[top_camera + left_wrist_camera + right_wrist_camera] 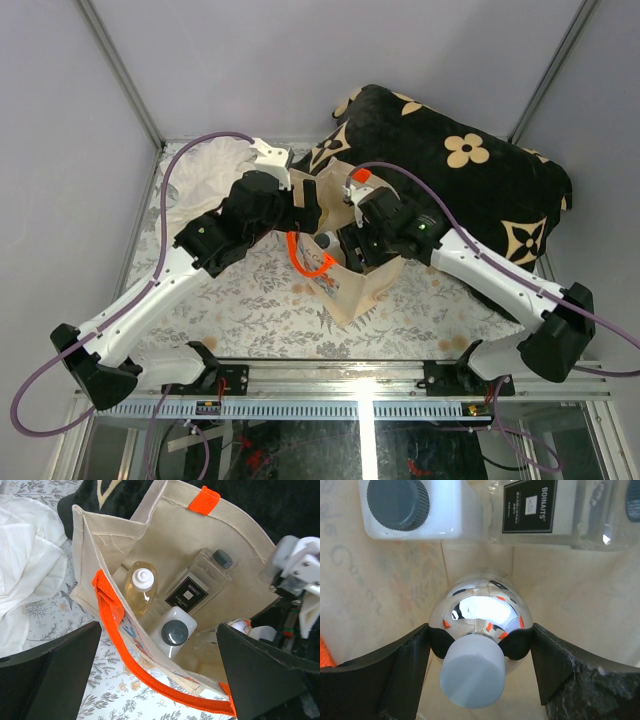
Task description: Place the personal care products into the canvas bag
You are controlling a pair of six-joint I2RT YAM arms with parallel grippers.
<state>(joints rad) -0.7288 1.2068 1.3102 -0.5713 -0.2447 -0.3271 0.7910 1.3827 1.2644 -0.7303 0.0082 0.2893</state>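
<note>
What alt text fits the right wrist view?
The jaws grip a round clear bottle by its body, its pale cap toward the camera, inside the canvas bag. Beyond it lie a white bottle with a dark cap and a clear black-labelled bottle.
</note>
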